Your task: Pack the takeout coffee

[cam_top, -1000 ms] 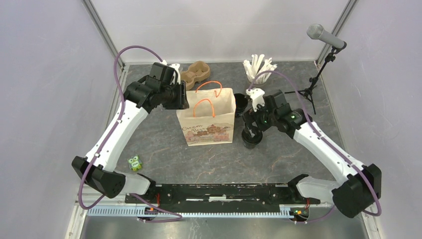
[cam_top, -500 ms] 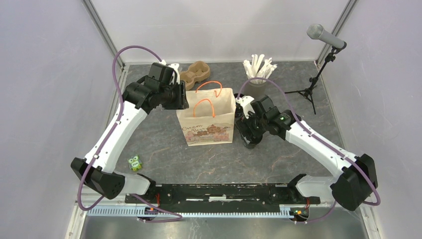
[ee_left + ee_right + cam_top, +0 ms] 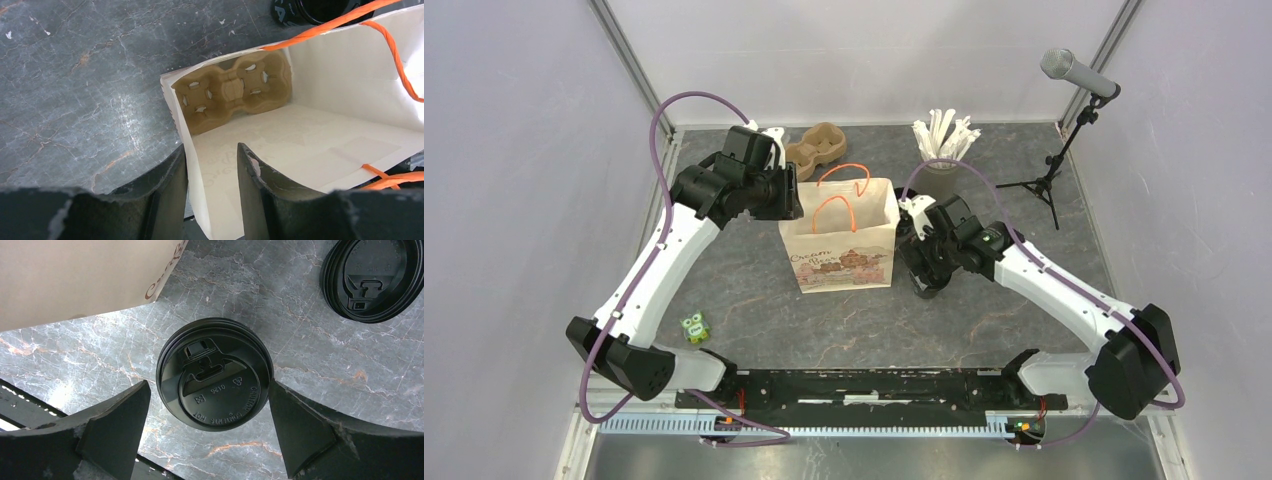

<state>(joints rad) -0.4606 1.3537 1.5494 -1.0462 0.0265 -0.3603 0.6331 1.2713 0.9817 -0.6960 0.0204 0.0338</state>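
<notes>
Two black lidded takeout coffee cups stand on the table right of the paper bag (image 3: 839,240). My right gripper (image 3: 921,262) hovers over the nearer cup (image 3: 924,288). In the right wrist view that cup (image 3: 215,372) sits between my gripper's (image 3: 210,390) wide-open fingers (image 3: 300,430), with its lid rim close to the right one. The second cup (image 3: 372,277) stands apart, further back. My left gripper (image 3: 786,195) is at the bag's left edge. In its wrist view the fingers (image 3: 170,185) straddle the bag's side wall (image 3: 197,170), narrowly apart and not pinching it.
A brown pulp carrier (image 3: 232,90) lies in the bottom of the bag. Another carrier (image 3: 817,145) sits behind the bag. A grey cup of white sticks (image 3: 944,140) and a microphone stand (image 3: 1064,120) are at the back right. A green owl toy (image 3: 695,327) lies front left.
My right gripper has moved down, settling over the nearer cup beside the bag. The left arm and the bag have not moved.
</notes>
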